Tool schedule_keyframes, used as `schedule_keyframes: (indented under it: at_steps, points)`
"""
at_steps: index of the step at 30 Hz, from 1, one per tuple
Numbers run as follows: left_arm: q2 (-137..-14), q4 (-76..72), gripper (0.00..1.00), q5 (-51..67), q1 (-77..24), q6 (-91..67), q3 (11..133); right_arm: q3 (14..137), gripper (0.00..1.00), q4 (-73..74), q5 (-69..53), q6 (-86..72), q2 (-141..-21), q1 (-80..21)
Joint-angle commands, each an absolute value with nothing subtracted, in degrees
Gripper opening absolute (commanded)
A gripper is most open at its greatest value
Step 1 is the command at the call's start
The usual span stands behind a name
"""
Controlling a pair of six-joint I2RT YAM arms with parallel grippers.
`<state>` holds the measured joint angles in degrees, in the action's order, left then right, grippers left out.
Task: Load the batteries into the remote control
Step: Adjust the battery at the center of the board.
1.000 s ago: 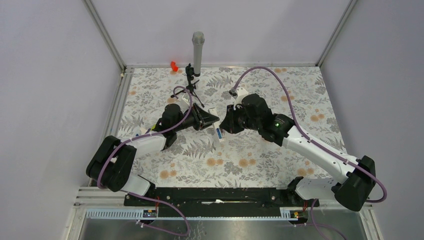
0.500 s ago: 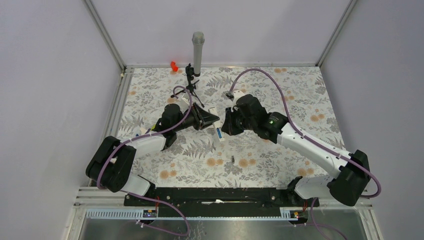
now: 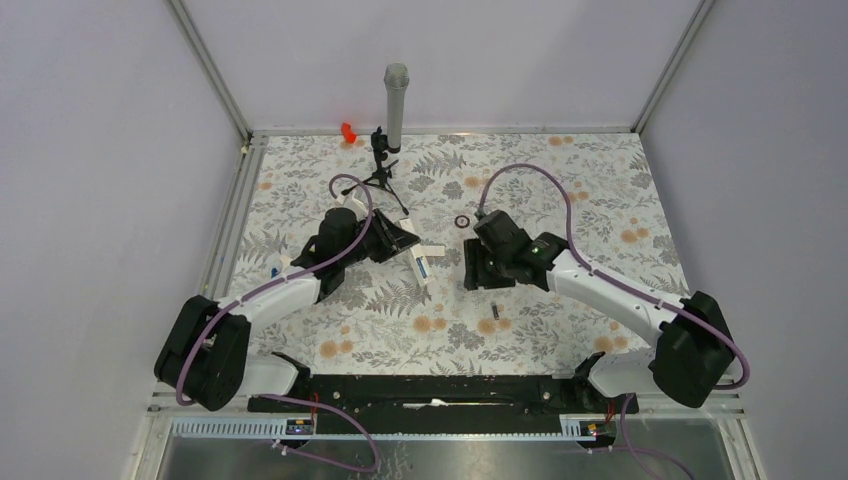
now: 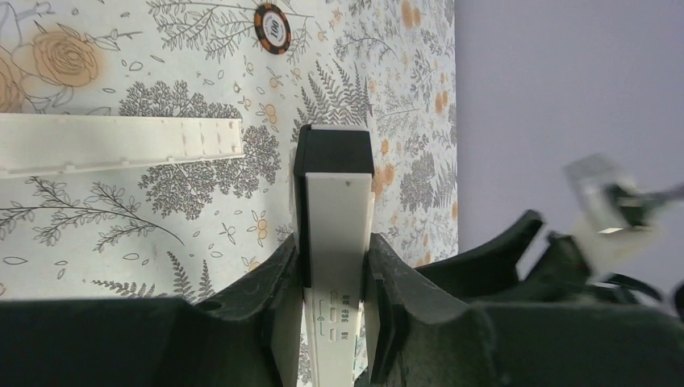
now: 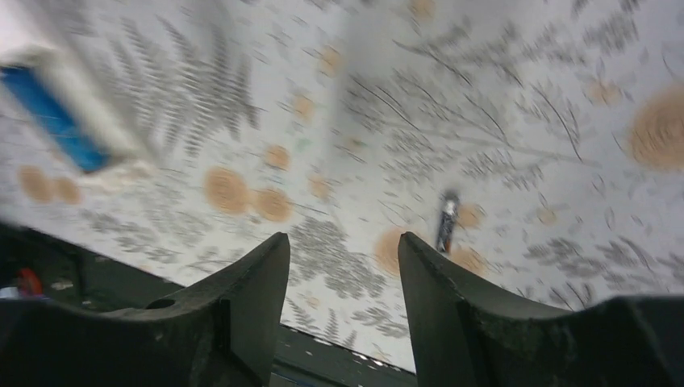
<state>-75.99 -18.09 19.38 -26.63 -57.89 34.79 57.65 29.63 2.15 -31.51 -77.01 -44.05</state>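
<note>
The remote control (image 4: 335, 201) is gripped tight in the left gripper (image 4: 333, 254), near the table's (image 3: 560, 180) centre. One blue battery (image 5: 48, 121) is seen, blurred, against a white piece (image 5: 81, 93); whether it is seated cannot be told. A second battery (image 5: 446, 219) lies loose near the right gripper (image 5: 340, 246), whose fingers are spread and empty, angled down over the table.

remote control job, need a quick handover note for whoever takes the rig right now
The left gripper is shut on the remote control.
The right gripper is open and empty.
One battery lies loose on the table ahead of the right gripper.
A blue patch shows in the remote; whether a battery is seated there is unclear.
Left to do: pick up the loose battery and load it.
</note>
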Motion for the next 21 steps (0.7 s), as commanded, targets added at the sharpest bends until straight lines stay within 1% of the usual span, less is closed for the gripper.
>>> schedule_keyframes:
  at_steps: [1,6,10,15,21]
  points:
    - [-72.66,-17.34,0.0,16.14,-26.46,-53.7,36.94,52.28,0.6,34.67,7.03,-33.85,-77.4,-43.34]
    - [-72.27,-18.42,0.0,17.83,-26.46,-54.29,36.23,50.01,0.58,36.0,12.49,-35.02,-79.1,-42.06]
    - [-71.74,-19.22,0.0,18.81,-26.46,-54.42,35.84,48.21,0.56,34.12,10.37,-34.85,-80.84,-39.32]
    - [-70.13,-23.17,0.0,21.95,-26.43,-51.59,35.22,47.74,0.48,33.16,8.48,-34.7,-83.62,-38.77]
    - [-66.23,-27.2,0.0,24.66,-26.46,-46.46,33.43,46.26,0.43,30.6,6.26,-35.43,-86.04,-37.62]
